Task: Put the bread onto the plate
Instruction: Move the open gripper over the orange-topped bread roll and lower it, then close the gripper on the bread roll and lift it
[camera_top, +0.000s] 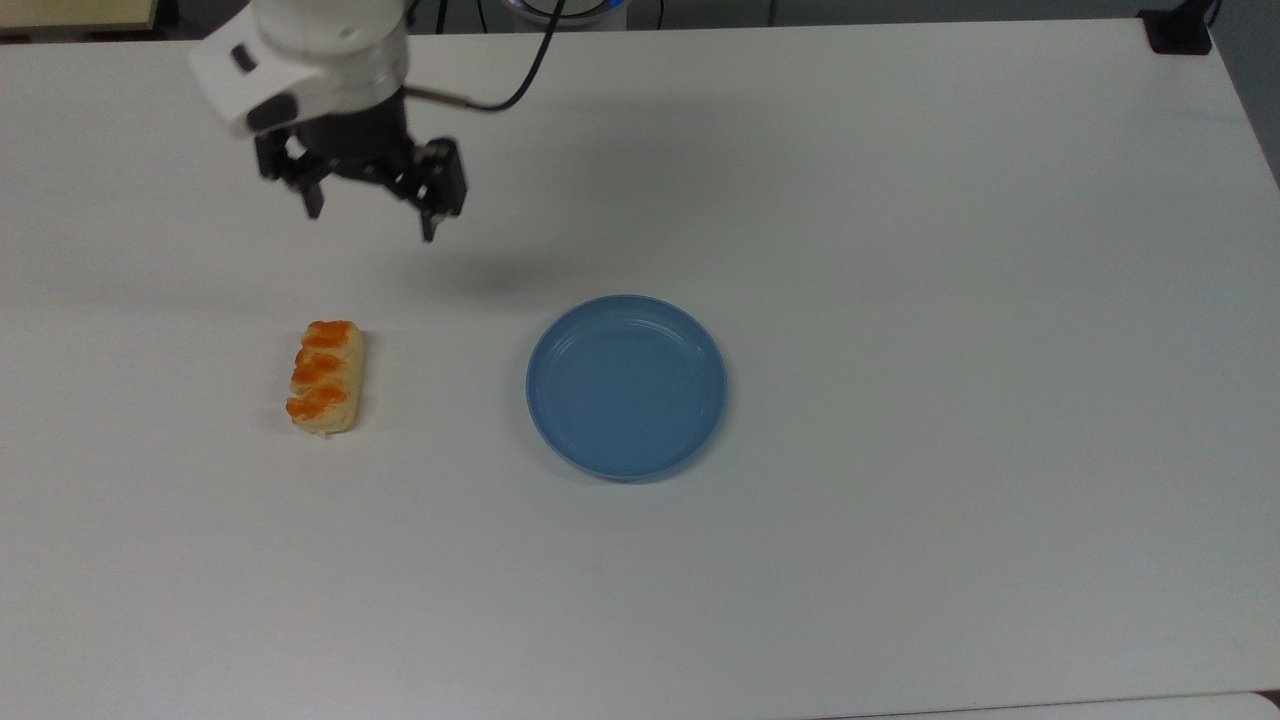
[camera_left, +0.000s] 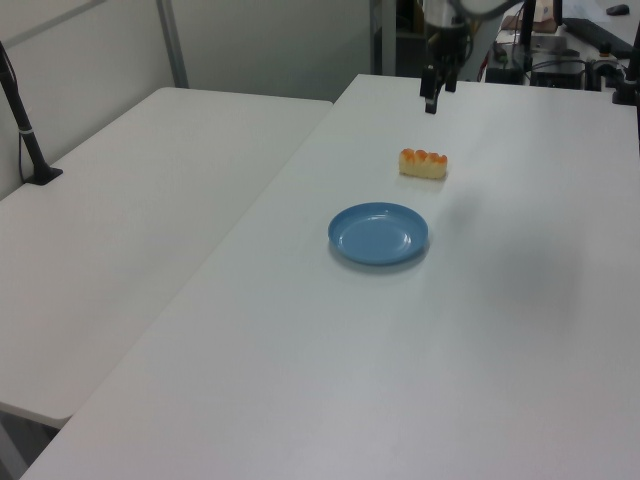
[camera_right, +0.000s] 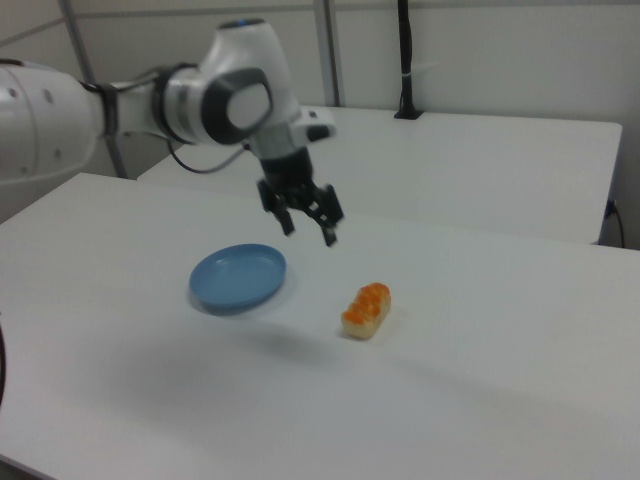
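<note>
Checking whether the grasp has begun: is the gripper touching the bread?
Apart. In the right view the open gripper hangs above the table, with bare tabletop between it and the bread.

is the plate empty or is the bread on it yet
Empty. The plate shows only bare blue inside its rim; the bread lies on the table to the top view's left of it, apart, under no grip.
</note>
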